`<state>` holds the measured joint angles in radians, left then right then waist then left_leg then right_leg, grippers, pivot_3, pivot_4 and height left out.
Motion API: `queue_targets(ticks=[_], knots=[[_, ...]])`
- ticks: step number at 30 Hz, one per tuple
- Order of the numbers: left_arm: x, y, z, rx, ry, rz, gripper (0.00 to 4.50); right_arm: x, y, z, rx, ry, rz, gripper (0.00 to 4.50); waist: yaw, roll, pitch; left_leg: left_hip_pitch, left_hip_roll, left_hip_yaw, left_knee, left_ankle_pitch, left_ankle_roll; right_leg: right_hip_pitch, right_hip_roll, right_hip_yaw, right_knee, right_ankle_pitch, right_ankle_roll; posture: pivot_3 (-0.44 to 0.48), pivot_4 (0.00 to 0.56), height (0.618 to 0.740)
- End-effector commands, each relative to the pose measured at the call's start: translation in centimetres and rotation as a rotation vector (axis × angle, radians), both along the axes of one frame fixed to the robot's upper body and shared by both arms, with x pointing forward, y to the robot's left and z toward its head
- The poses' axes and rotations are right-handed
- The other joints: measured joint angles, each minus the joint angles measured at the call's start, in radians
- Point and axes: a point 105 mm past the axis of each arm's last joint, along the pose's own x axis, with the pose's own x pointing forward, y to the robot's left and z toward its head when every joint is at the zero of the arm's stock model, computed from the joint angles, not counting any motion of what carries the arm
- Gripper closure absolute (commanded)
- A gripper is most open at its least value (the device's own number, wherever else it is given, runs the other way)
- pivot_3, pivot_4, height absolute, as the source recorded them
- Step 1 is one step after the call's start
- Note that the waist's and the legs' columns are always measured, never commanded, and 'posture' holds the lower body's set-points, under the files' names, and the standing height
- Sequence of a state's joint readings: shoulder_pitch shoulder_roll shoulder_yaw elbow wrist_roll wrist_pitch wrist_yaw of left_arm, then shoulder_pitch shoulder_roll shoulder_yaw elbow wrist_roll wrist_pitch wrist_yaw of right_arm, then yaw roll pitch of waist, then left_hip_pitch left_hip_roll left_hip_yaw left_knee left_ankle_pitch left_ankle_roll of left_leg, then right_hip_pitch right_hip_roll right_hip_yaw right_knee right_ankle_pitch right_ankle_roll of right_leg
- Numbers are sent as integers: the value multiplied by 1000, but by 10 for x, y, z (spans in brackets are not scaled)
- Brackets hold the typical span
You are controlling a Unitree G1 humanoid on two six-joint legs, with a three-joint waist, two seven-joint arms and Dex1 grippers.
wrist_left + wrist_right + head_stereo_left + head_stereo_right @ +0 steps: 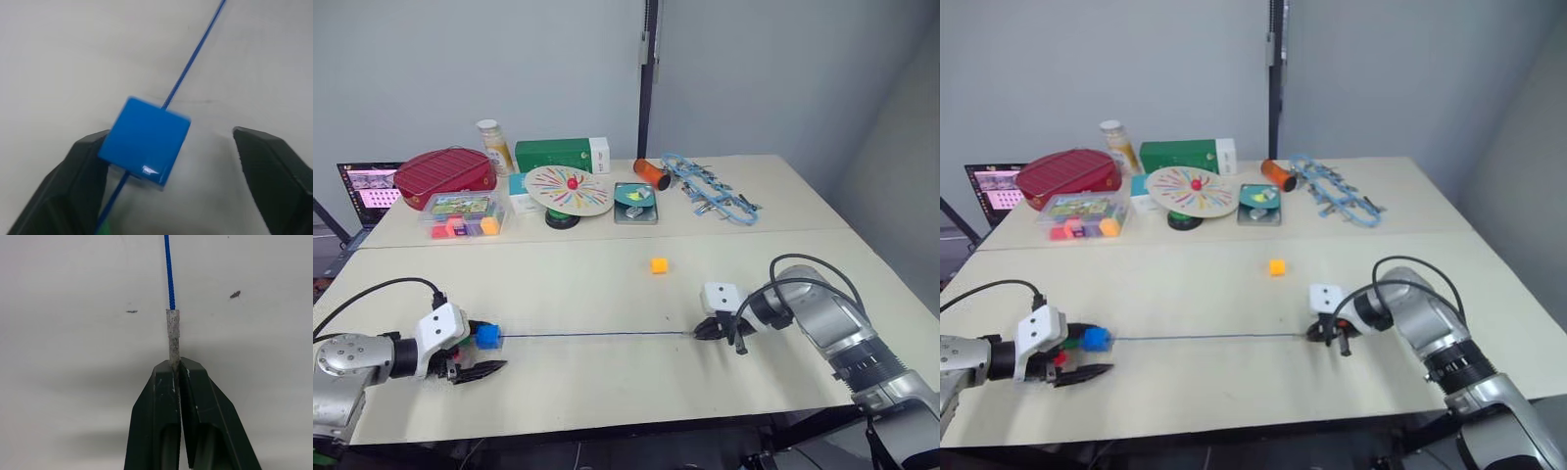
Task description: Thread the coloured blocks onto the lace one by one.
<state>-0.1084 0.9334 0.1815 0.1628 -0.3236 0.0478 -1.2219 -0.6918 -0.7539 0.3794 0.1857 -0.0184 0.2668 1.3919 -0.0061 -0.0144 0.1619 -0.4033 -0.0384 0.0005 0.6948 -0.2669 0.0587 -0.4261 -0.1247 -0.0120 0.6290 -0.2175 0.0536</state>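
The dark-blue lace [597, 335] lies stretched straight across the table between my two grippers. My right gripper [177, 363] is shut on its pale stiff tip [172, 333], low over the table. At the other end a blue block [145, 142] sits threaded on the lace. My left gripper [481, 351] is open around it, and one finger [83, 166] touches the block's side while the other stands apart. A green block [1072, 343] and a red block [1060, 358] show right behind that gripper. An orange-yellow block [659, 265] lies alone on the table beyond the lace.
Along the back of the table stand a clear box of coloured pieces [462, 214], a red pouch [443, 172], a green box [558, 155], a round disc on a stand [569, 190], an orange can [652, 173] and a light-blue chain tangle [710, 191]. A laptop [370, 186] sits far left.
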Motion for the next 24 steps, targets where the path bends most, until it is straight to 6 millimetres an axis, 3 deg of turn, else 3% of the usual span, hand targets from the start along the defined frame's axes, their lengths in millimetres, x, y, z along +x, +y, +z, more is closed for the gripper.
queue_targets(ticks=[1, 5, 8, 11, 13, 15, 17, 24], knots=[[10, -36, 27, -93, -82, -109, 42, 0, 0, 10, 8, -32, 7, 4500, 4, 0, 0, 0, 0, 0, 0, 0, 0, 0, 0, 0, 0, 0, 0, 0, 150, 740], [17, -91, 40, -198, -113, -277, 42, -5, -1, 9, 17, -22, -4, 4500, 14, 0, 0, -1, -1, 0, 1, 0, 0, 0, 0, -1, 0, 0, 1, 0, 150, 740], [19, -114, 39, -232, -99, -341, 42, -7, -2, 9, 19, -23, -13, 4500, 10, 0, 0, -1, -1, 1, 1, 0, 0, 0, 0, 0, 0, 0, 1, 0, 150, 740], [23, -130, 32, -227, -92, -379, 42, -8, -3, 10, 19, -23, -20, 4500, 3, 0, 0, -1, -1, 1, 1, 0, 0, 0, 1, 0, 0, 0, 1, 0, 150, 740], [30, -157, 22, -251, -91, -424, 42, -11, -3, 12, 20, -21, -19, 4500, 4, 0, 0, -1, -1, 1, 1, 0, 0, 0, 2, 0, 0, 0, 1, 0, 150, 740], [34, -198, 10, -275, -87, -497, 42, -16, -1, 14, 18, -9, -20, 4500, 20, 0, 0, -1, -2, 0, 2, 0, 1, 2, 1, 0, -1, 0, 1, 0, 150, 740], [34, -222, 2, -277, -82, -546, 42, -18, 0, 14, 7, -7, -19, 4500, 23, -1, 0, -2, -2, 0, 6, -1, 2, 3, 1, -1, -1, 1, 2, 0, 150, 740], [33, -250, -14, -271, -23, -596, 42, -20, 4, 15, 3, -7, -21, 4500, 8, -1, 1, -3, -1, 2, 8, -1, 3, 2, 2, 1, -2, 2, 4, 0, 150, 740]])
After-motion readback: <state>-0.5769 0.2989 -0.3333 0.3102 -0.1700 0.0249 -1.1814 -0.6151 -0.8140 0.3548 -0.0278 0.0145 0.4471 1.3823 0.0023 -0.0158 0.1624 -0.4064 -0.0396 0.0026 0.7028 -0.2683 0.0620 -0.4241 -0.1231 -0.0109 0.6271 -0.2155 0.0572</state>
